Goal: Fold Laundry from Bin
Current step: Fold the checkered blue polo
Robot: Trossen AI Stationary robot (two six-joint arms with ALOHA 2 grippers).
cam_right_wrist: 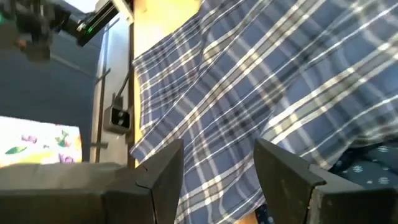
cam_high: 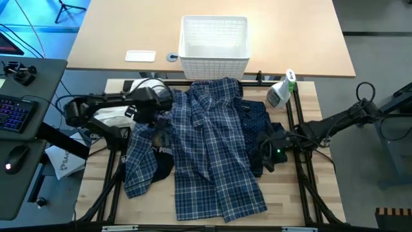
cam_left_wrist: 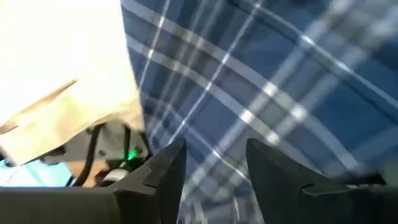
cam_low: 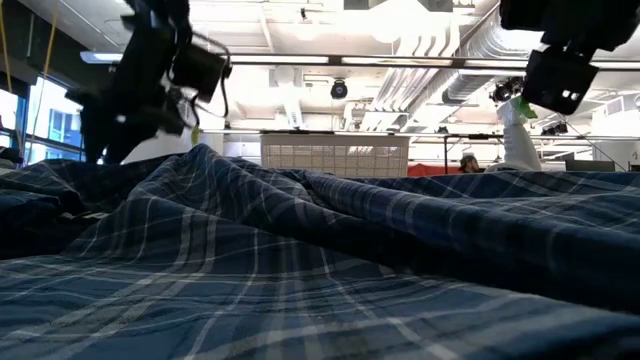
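Behind plaid shirt (cam_high: 212,148): bin (cam_high: 214,40), spray bottle (cam_high: 280,91).

This is looking like a robotics lab in an open-plan office — exposed ducts (cam_low: 470,50) are running overhead. A backlit keyboard (cam_high: 14,113) and mouse (cam_high: 16,154) are sitting beside the wooden worktop (cam_high: 322,161).

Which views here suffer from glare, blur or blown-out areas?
Left wrist view: a blown-out white patch beside the plaid shirt, all of it soft. Low view: bright ceiling lights behind, the left arm's gripper dark and smeared. High view: even light, the bin crisp.
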